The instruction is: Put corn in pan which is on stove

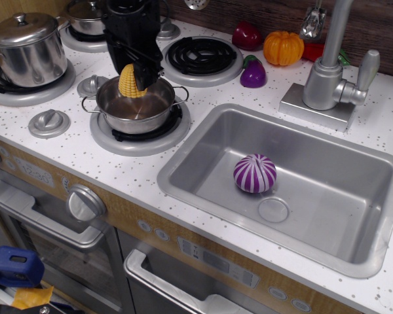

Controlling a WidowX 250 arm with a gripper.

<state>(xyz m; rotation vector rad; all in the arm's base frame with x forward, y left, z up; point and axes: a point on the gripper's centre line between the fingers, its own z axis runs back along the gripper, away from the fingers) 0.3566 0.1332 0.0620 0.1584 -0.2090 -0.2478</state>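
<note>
Nearest the camera, a blue object (13, 261) is seen low in the bottom left corner, below the oven door handle (46, 216). Up on the counter, the steel sink (203, 147) fills the right side, and 1 purple and white striped ball (255, 173) is sat in it just above the drain.

Left of the sink, the pan (136, 108) is parked on the front burner of the stove (65, 140), with its 2 wire handles sticking out to the sides. The corn (131, 81) is held upright at the pan's back rim, partly down inside it. It's pinched by the black gripper (135, 73), fingers closed on its upper part; whether the corn is touching the pan's bottom can't really be made out from here.

Further left, a bigger lidded pot (27, 47) is set on another burner, and a third pot (86, 16) is half hidden behind the arm.

At the back, an empty coil burner (200, 55), a purple eggplant (253, 73), a dark red vegetable (247, 35), an orange pumpkin (282, 48) and the faucet (331, 72) are lined up near the wall.
</note>
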